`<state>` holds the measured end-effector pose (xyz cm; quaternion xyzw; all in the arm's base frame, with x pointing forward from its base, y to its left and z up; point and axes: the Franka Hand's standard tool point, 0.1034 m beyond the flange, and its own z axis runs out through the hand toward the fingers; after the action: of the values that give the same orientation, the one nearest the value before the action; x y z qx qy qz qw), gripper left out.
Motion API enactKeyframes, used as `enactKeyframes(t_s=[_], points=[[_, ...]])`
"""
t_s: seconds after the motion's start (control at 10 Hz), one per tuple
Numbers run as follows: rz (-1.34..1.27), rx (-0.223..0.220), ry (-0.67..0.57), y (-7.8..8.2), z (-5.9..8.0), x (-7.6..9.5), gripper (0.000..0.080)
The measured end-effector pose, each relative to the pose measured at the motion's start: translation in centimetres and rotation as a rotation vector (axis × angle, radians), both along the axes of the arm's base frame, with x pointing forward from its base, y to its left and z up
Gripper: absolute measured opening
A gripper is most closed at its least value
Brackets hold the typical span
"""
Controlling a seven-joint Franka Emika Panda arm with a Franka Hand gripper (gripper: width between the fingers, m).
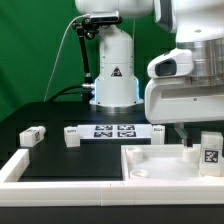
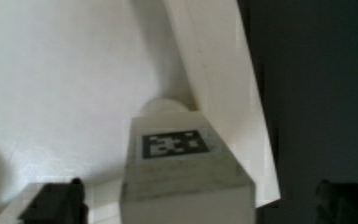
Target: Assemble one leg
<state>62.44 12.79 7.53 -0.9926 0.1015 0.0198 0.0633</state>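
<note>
In the wrist view a white leg [image 2: 179, 160] with a black-and-white tag on its top face lies between my fingers, on the edge of the large flat white rimmed piece [image 2: 60, 90]. My gripper [image 2: 199, 205] is open, and the dark fingertips [image 2: 55, 202] stand apart from the leg on both sides. In the exterior view the gripper [image 1: 186, 140] hangs low over the far right corner of the rimmed piece [image 1: 165, 168]. A tagged leg [image 1: 209, 150] stands right beside it. I cannot tell whether it is the same leg.
The marker board [image 1: 113, 130] lies in front of the robot base [image 1: 113, 75]. Loose legs stand on the black table: one at the exterior view's left [image 1: 31, 136], another [image 1: 71, 136] by the board, another [image 1: 158, 133] right of the board. A white wall [image 1: 60, 185] borders the front.
</note>
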Motion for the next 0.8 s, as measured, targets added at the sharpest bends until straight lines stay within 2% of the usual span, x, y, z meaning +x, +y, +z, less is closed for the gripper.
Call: enactKeyframes(t_s=[0.1,0.3,0.4,0.8], points=[[0.093,0.002,-0.013,-0.13,0.0,0.03,0.0649],[0.092,0.002,-0.013,-0.13,0.0,0.03,0.0381],[0.091,0.001,-0.013,-0.27,-0.01,0.05,0.031],[0.074,-0.003,-0.01,-0.66,-0.09,0.05,0.0308]])
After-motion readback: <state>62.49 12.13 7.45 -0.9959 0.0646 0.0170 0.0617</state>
